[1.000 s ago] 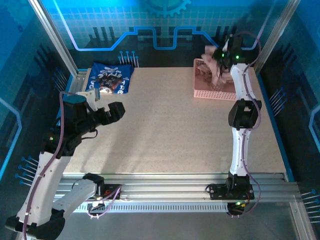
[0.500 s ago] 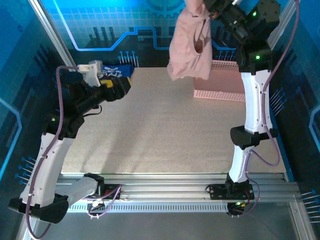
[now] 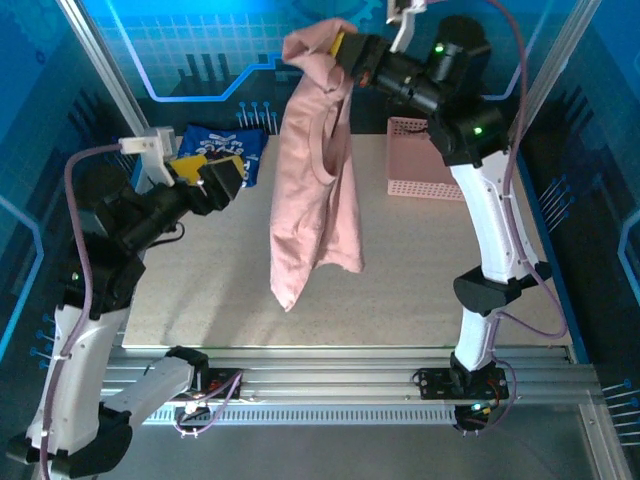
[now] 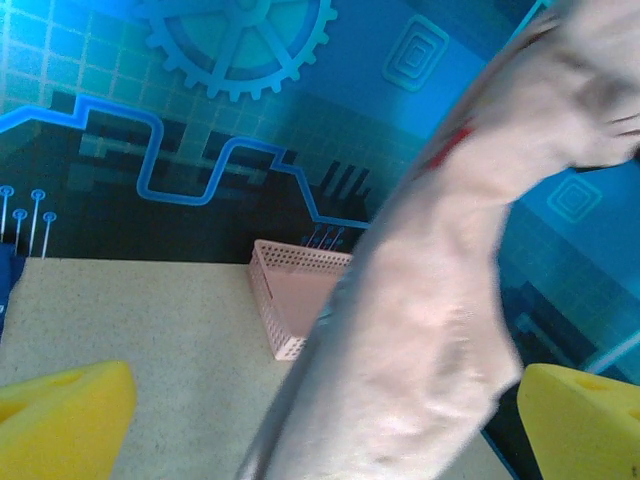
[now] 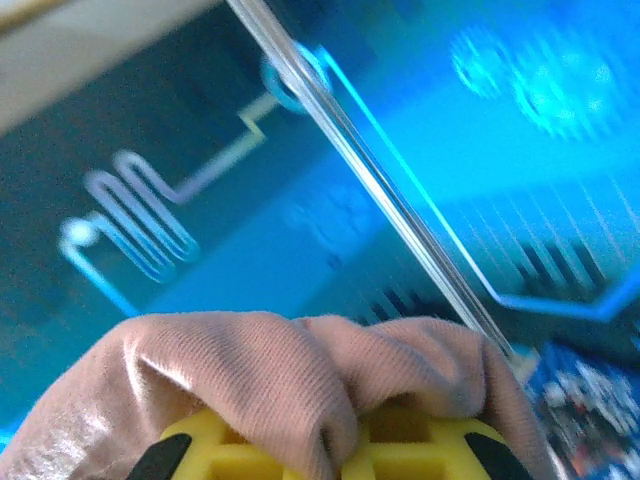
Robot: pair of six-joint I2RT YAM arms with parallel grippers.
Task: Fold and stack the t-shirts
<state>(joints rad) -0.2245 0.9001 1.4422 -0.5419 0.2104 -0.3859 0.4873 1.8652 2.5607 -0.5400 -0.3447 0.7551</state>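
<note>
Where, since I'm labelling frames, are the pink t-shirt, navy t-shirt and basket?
pink t-shirt (image 3: 305,225), top external view, hanging cloth's middle.
navy t-shirt (image 3: 215,141), top external view, printed front.
basket (image 3: 415,188), top external view, near wall.

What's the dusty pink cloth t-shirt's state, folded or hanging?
Hanging, unfolded: the dusty pink cloth t-shirt dangles full length from the shut right claw, bunched at the grip.

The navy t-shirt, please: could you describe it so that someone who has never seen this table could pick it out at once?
Look at the beige table and go to its far left corner. The navy t-shirt lies there. It is dark blue with a white graphic print, whereas the pink t-shirt is plain and hangs from the right gripper.
</note>
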